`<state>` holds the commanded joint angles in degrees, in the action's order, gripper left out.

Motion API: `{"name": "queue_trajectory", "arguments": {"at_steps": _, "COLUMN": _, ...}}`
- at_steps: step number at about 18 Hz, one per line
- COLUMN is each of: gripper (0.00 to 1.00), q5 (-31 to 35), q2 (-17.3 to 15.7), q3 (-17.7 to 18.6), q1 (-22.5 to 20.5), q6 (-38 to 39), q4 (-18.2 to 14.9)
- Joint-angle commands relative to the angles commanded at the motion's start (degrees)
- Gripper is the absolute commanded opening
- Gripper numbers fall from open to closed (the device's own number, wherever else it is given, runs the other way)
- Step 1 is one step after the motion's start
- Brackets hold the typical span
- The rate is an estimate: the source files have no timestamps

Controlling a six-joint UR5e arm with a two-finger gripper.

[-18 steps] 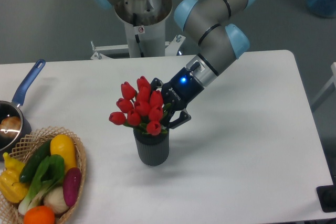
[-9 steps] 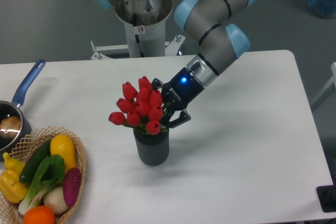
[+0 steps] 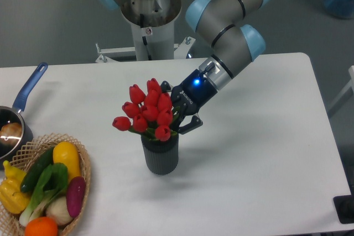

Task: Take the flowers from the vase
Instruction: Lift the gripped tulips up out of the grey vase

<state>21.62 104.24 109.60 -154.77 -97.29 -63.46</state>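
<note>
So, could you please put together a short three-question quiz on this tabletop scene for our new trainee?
1. True or false: the flowers have been lifted fully clear of the vase.
2. Which container holds the vegetables?
A. the saucepan
B. the wicker basket
C. the vase
3. Fill in: the gripper reaches the bunch from the camera's ____ side.

Key
1. False: the bunch sits in the vase's mouth.
2. B.
3. Right. Its jaws are partly hidden behind the blooms, but they are still part open.
</note>
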Motion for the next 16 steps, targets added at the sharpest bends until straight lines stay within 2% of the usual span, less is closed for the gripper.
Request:
{"name": "queue_trajectory", "arguments": {"at_steps": 6, "gripper": 0.56, "q5": -3.68, "q2": -1.93, "q3": -0.26, "q1": -1.76, "q6": 3.77, "q4": 0.09}}
{"name": "queue_trajectory", "arguments": {"at_steps": 9, "gripper": 0.56, "q5": -3.6, "q2": -4.82, "q3": -0.62, "q1": -4.65, "q6": 8.51, "q4": 0.0}}
{"name": "queue_trajectory", "arguments": {"at_steps": 16, "gripper": 0.56, "q5": -4.39, "q2": -7.38, "q3": -1.14, "q1": -6.51, "q6": 17.22, "q4": 0.09}}
